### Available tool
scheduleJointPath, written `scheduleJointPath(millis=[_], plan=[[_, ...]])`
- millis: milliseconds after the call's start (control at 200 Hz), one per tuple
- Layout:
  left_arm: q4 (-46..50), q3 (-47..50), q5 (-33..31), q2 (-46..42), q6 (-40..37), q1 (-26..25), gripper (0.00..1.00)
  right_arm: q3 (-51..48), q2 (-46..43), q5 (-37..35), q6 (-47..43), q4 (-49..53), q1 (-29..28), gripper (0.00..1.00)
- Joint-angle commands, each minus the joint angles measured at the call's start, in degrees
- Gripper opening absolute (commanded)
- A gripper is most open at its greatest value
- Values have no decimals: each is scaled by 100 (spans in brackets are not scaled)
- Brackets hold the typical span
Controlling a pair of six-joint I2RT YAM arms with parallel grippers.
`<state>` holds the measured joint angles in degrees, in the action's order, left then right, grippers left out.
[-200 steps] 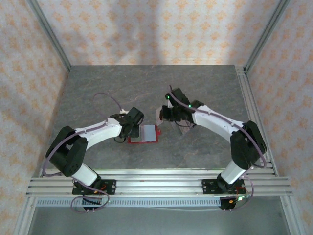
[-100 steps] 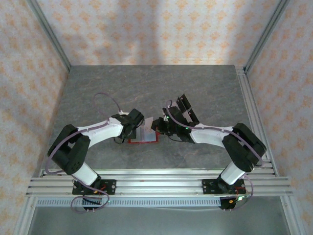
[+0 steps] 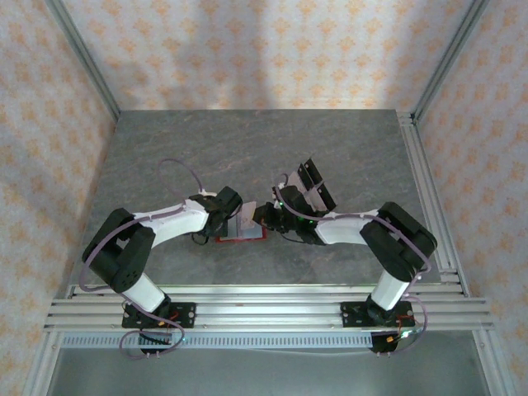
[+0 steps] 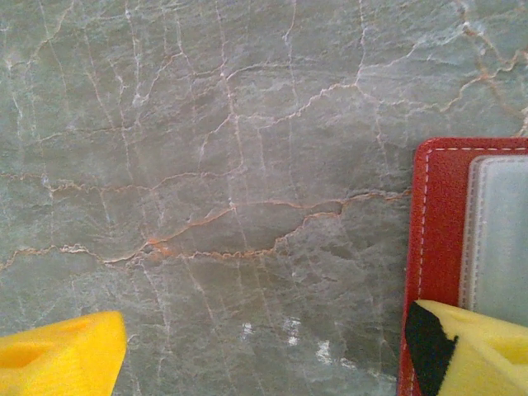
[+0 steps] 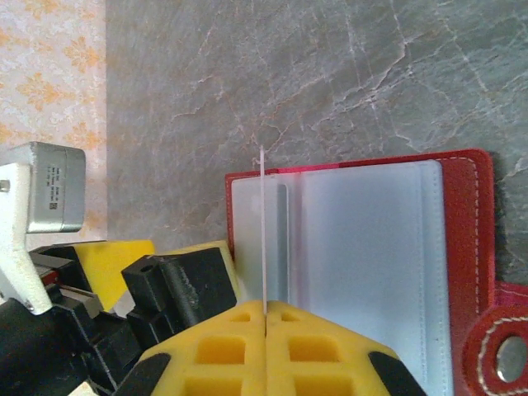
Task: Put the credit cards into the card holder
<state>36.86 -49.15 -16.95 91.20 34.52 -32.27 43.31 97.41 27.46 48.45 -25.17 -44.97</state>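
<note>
The red card holder (image 3: 240, 238) lies open on the table between the two arms, its pale inside (image 5: 363, 247) facing up. My right gripper (image 5: 266, 312) is shut on one credit card (image 5: 262, 214), seen edge-on and standing upright over the left part of the holder. My left gripper (image 4: 264, 363) is open, with its right finger (image 4: 474, 351) resting on the holder's red edge (image 4: 437, 223) and its left finger (image 4: 58, 359) over bare table. In the top view the left gripper (image 3: 231, 219) and right gripper (image 3: 262, 216) meet at the holder.
More credit cards (image 3: 315, 183) with black bands lie on the table just behind the right arm. The holder's snap tab (image 5: 503, 355) sticks out at its right side. Metal rails (image 3: 264, 309) run along the near table edge.
The right gripper has come down and to the left with the card, from behind the holder to right over it. The left gripper has hardly moved.
</note>
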Motion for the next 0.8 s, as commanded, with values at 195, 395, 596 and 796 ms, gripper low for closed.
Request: scheduleJointPath(millis=[195, 395, 596, 796], plan=[[52, -143, -63, -201, 30, -27, 89, -169, 260, 66, 69, -626, -38, 0], [-76, -120, 13, 40, 70, -25, 89, -200, 453, 205, 165, -938, -38, 0], [1, -16, -88, 167, 194, -33, 89, -226, 652, 310, 249, -1173, -51, 0], [32, 27, -155, 223, 257, -25, 89, -227, 794, 360, 280, -1260, -79, 0]])
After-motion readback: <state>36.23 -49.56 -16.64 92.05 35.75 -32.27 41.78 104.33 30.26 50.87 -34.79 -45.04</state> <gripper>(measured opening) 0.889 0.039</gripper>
